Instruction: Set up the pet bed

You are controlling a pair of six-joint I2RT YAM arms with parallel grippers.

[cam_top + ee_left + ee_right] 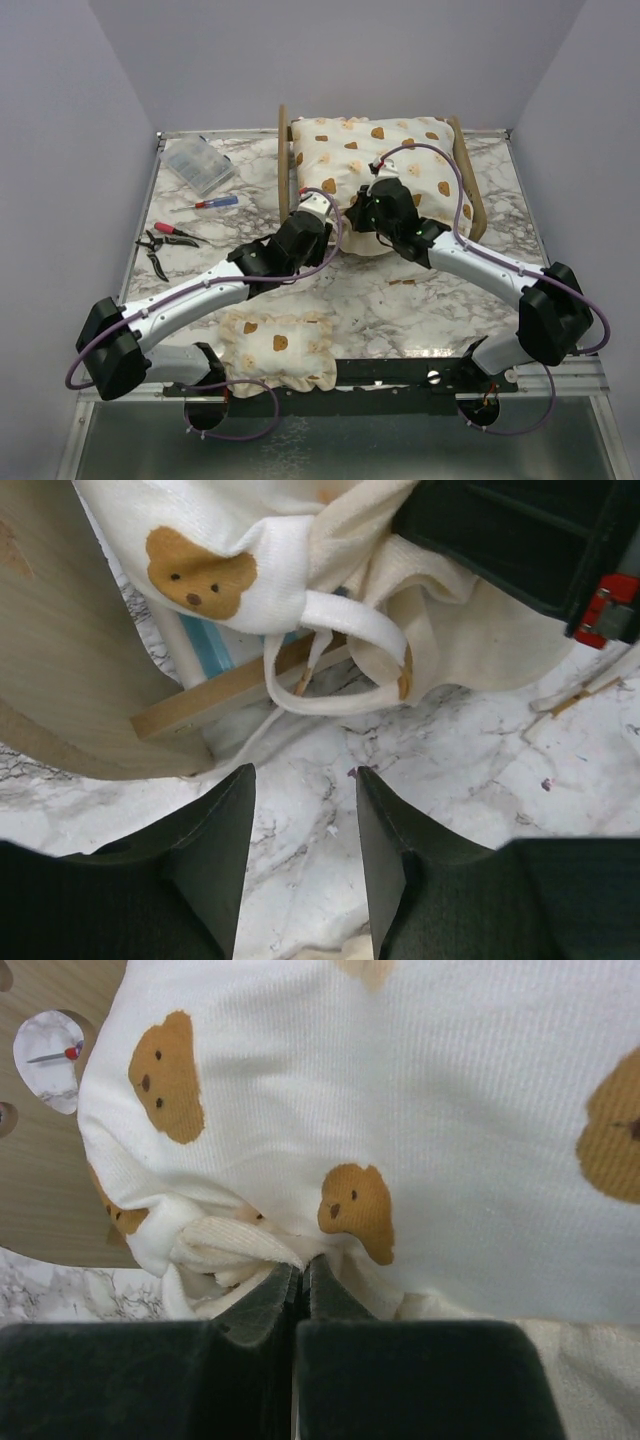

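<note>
With the right gripper [300, 1295] closed at the cushion [420, 1090] hem directly ahead and the left gripper [305, 860] parted and empty, the bed [70, 640] just ahead-left, the step required seating the cushion squarely without snagging its ties [350, 625].

No words, numbers or brand marks can be read anywhere — the cushion [370, 150] carries only printed brown bear faces, the pet bed [35, 1180] only cut-out holes, and the clear plastic box [197, 165] no legible label.
</note>
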